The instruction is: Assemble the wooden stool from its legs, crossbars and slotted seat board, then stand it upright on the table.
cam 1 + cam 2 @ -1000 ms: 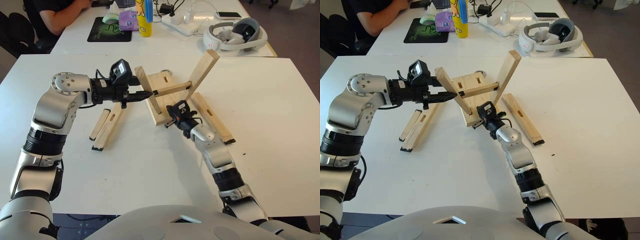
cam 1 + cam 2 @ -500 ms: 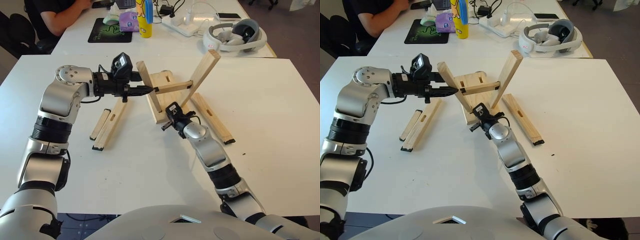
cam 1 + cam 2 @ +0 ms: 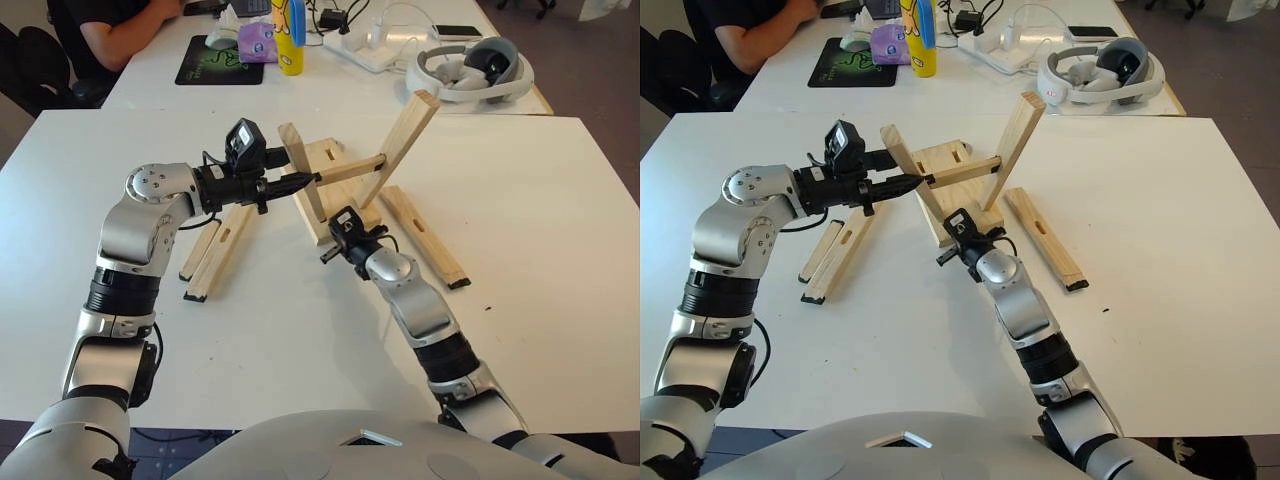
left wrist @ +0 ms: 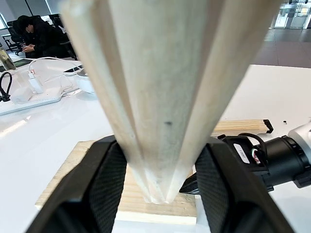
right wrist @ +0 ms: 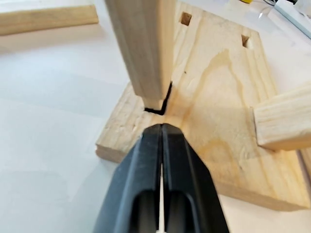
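A tilted leg [image 3: 294, 148], gripped by the left hand [image 3: 287, 184], is loosely seated in the seat board [image 5: 218, 97] beside the closed, empty right hand [image 5: 162, 127]; twisting could lever it out.

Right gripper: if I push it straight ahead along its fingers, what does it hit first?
Most likely the foot of the leg, where it sits in the corner slot of the seat board. The right gripper, shut, points at that joint from close by; depth is unclear.
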Robot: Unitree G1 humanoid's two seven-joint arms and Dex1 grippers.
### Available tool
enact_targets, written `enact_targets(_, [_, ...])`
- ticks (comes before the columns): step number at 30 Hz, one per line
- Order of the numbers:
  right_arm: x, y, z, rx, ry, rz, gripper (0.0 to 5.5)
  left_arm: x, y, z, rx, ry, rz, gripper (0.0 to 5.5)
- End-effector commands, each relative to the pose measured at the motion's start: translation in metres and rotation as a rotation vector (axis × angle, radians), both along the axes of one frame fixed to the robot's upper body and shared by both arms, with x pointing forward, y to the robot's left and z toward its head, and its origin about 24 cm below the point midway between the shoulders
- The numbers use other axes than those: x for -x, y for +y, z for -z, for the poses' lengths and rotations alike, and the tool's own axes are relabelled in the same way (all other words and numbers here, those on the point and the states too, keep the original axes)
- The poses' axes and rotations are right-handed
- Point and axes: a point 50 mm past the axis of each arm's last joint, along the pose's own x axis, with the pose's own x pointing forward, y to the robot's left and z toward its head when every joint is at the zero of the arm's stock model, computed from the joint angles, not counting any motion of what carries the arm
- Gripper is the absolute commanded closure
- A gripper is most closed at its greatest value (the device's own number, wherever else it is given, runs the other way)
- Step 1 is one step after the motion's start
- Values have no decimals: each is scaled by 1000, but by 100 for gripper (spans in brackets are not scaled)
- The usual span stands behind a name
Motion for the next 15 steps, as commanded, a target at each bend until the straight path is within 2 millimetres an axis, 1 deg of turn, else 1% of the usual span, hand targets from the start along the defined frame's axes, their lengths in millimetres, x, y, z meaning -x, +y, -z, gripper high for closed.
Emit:
enact_targets(1, [4,-50,5,48,6,123,550,7,7,27,-58,143,-13,345])
enact_targets(3, [1,-67,1,63,-20,165,550,7,8,25,-62,142,-10,345])
enact_targets(7, [-10,-87,2,78,-32,221,550,8,9,22,-71,140,2,345])
enact_targets(10, [-17,-89,5,73,-38,225,550,7,8,18,-76,140,21,345])
enact_targets(15, [-24,-79,6,74,-42,189,550,6,7,16,-90,146,50,345])
